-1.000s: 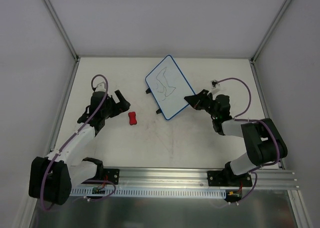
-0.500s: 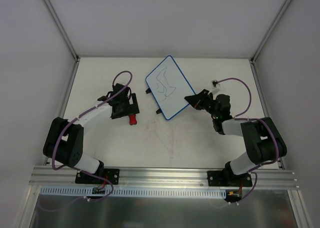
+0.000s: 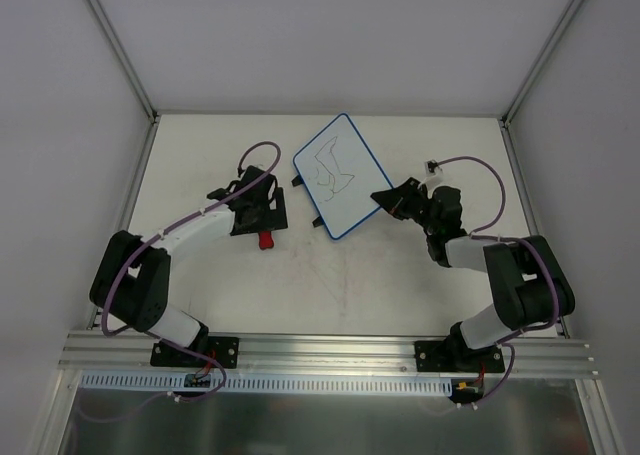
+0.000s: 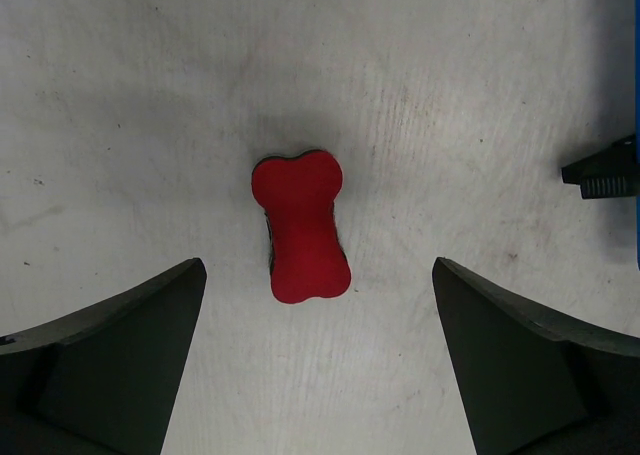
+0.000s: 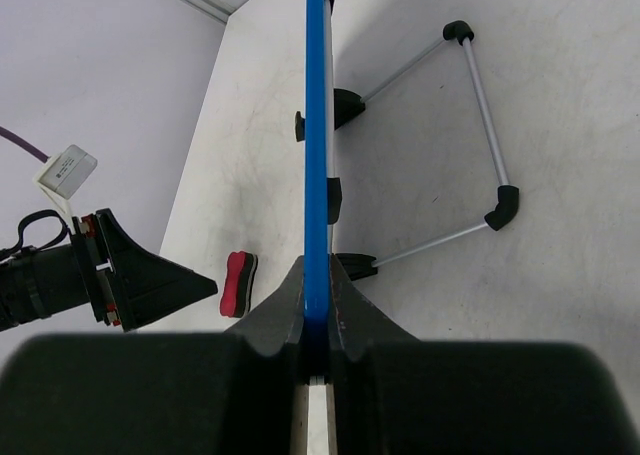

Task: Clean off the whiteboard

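L fingers (image 4: 110, 365) spread wide, hovering over red eraser (image 4: 300, 240), no contact. Eraser lies flat on worktop (image 3: 400, 275), centred btwn the tips. R fingers (image 5: 265, 325) pinching board (image 3: 336, 175) by its blue rim at near-right corner. Board's at far-centre of worktop, right of eraser, dark scribble on face. R wrist cam sees it edge-on, wire stand (image 5: 480, 125) beside it.

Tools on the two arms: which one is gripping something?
The right tool, shut on the blue edge of the whiteboard; the left tool stands open above the red eraser.
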Tool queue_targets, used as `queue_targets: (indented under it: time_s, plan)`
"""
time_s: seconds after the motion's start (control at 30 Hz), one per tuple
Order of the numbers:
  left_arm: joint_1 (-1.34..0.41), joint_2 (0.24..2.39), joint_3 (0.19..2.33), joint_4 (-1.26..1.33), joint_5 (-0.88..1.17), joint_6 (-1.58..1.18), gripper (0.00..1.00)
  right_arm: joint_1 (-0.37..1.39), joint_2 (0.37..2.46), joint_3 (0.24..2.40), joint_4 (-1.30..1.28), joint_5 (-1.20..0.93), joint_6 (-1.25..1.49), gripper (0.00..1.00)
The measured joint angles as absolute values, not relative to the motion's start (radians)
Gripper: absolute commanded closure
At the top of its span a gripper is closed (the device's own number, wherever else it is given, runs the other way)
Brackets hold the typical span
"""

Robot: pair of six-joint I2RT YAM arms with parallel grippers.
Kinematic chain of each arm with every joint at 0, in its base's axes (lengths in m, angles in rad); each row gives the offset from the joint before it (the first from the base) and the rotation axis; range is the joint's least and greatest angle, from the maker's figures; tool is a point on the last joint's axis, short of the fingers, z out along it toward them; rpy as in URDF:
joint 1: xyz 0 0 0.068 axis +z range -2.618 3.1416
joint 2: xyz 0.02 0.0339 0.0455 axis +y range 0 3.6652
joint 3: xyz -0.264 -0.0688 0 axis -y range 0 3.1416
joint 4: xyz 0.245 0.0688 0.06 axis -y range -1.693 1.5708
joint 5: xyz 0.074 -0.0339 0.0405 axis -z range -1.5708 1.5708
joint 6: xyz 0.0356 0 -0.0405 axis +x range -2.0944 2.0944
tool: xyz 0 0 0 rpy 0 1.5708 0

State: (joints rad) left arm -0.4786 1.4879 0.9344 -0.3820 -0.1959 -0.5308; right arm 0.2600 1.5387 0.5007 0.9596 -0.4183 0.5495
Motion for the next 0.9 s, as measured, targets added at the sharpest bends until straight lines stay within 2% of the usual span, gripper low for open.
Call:
queue_targets:
  time_s: [0.37,0.9]
  plan:
    - [-0.479,1.634,0.992,-0.39,-0.218,-0.531,0.07,0.265,1.509,0.501,0.914,-0.403,0.549,1.0]
    - [-0.479,1.654,1.009,-0.404,-0.217,-0.544,0.18,0.282,1.512,0.543,0.858,-0.405,0.539,1.0]
